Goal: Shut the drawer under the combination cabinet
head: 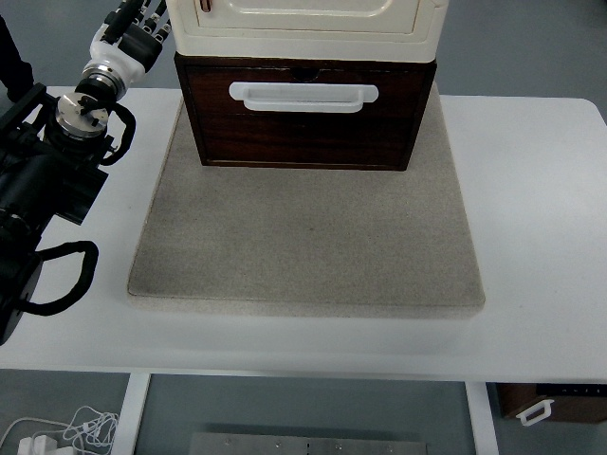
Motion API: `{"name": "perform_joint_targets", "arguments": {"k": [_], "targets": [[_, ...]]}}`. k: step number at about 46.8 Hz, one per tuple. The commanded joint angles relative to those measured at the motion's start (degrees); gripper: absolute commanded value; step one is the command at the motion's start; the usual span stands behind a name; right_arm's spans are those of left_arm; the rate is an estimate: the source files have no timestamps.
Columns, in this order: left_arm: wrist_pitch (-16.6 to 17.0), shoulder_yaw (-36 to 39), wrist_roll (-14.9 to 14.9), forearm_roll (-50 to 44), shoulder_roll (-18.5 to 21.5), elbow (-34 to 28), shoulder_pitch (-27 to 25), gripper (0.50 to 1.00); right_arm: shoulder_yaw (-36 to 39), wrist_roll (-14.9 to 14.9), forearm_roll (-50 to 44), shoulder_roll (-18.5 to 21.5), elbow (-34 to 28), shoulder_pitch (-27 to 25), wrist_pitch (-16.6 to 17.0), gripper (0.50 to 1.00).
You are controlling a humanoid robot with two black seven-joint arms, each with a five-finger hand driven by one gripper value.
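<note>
The dark brown drawer (305,123) with a white handle (303,97) sits shut under the cream cabinet (308,24) at the table's far middle. My left arm comes in from the left edge. Its hand (140,27) is raised at the far left, just beside the cabinet's left side and above the drawer's top left corner. Its fingers are relaxed and hold nothing. I cannot tell whether they touch the cabinet. The right arm is out of view.
The cabinet stands on a beige mat (308,246) on the white table (541,209). Below the table, white cables (66,431) lie at the bottom left and a brown box with a white handle (550,406) sits at the bottom right.
</note>
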Motion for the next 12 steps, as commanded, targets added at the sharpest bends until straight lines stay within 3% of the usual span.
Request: {"name": "perform_joint_targets", "arguments": {"k": [1, 12], "targets": [[-0.01, 0.13, 0.00, -2.02, 0.06, 0.91, 0.17, 1.000, 0.05, 0.00, 0.00, 0.00, 0.08, 0.10, 0.03, 0.952], [-0.36, 0.13, 0.00, -3.87, 0.15, 1.26, 1.14, 1.000, -0.04, -0.08, 0.00, 0.00, -0.01, 0.27, 0.03, 0.952]]}}
